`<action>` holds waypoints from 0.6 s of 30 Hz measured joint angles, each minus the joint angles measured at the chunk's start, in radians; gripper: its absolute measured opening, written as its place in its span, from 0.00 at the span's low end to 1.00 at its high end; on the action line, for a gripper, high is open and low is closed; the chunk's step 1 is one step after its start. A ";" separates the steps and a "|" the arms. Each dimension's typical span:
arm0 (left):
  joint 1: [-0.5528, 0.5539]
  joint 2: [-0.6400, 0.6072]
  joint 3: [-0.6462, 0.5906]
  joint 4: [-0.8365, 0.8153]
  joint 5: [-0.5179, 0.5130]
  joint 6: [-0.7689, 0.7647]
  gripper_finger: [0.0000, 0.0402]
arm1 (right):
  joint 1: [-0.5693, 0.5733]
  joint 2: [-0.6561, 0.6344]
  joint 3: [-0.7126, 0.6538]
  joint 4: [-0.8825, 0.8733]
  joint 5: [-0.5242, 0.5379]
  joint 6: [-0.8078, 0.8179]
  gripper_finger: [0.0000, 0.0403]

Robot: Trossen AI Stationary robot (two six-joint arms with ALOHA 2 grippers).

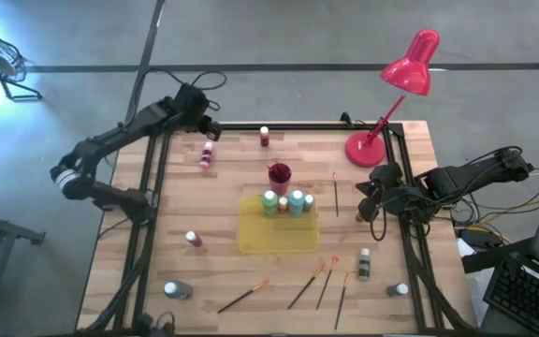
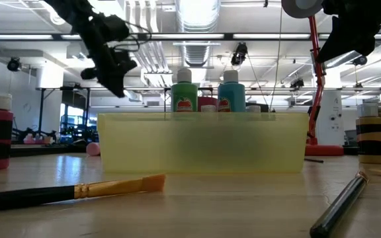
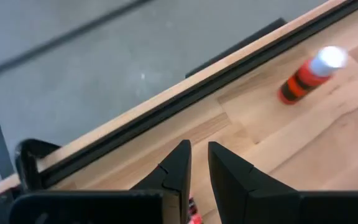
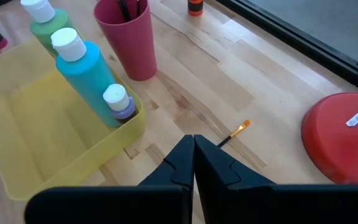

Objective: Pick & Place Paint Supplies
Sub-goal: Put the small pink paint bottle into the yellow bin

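Observation:
A yellow tray [image 1: 251,239] sits mid-table and holds a green bottle [image 1: 269,201], a light blue bottle [image 1: 297,201] and a small brown one [image 4: 118,102], all upright. A pink bottle [image 1: 207,154] lies on its side near the far left corner. A red bottle [image 3: 306,74] stands by the far edge. More bottles [image 1: 193,240] [image 1: 364,264] and several brushes [image 1: 243,297] are spread over the near half. My left gripper [image 3: 199,168] hovers over the far left corner, high above the table, with a narrow gap and nothing between its fingers. My right gripper [image 4: 194,149] is shut and hangs over a lone brush [image 4: 232,134].
A magenta cup [image 1: 280,174] holding dark handles stands just beyond the tray. A red desk lamp has its base [image 1: 364,148] at the far right. A black rail [image 3: 185,99] runs along the table's far edge. Two more bottles [image 1: 177,290] [image 1: 398,290] stand near the front.

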 joint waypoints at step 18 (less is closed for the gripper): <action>0.087 0.535 0.427 -0.419 -0.018 0.040 0.15 | 0.000 0.000 0.000 0.000 0.000 0.000 0.02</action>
